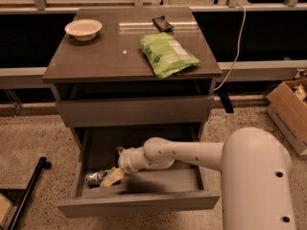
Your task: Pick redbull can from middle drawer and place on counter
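The redbull can [95, 177] lies on its side at the front left of the open middle drawer [139, 202]. My white arm reaches down into the drawer from the right. My gripper [110, 178] is right at the can's right end, its cream fingers [115, 174] pointing down-left and touching or overlapping it. The counter [110, 56] is the glossy dark top of the cabinet above.
On the counter are a green snack bag [167, 53], a white bowl [83, 28] at the back left and a small dark object [162, 23] at the back. A closed drawer front [134, 110] sits above. A cardboard box [290, 111] stands on the floor right.
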`<state>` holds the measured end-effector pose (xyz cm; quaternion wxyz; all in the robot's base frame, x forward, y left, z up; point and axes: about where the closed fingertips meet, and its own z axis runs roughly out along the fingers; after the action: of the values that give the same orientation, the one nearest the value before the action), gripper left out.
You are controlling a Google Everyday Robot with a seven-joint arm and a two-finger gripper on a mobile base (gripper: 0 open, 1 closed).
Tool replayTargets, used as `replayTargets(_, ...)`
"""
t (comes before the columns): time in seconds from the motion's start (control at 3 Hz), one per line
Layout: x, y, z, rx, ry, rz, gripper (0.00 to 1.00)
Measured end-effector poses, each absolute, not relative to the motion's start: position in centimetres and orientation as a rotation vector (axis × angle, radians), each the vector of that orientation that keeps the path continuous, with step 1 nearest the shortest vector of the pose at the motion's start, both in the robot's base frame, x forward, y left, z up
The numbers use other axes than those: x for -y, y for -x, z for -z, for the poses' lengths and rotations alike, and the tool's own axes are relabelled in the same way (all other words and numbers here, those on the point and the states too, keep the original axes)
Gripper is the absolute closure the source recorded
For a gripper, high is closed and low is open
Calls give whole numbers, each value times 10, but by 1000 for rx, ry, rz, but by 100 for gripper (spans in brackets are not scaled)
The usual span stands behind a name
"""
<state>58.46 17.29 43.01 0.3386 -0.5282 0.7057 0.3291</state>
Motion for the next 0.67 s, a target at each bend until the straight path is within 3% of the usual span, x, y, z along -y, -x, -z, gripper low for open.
replayTargets(0.33,-181,-589,-398,-1876,1352,-864,0)
replayTargets(0.67,-188,-588,-383,-1887,1346,-876,19)
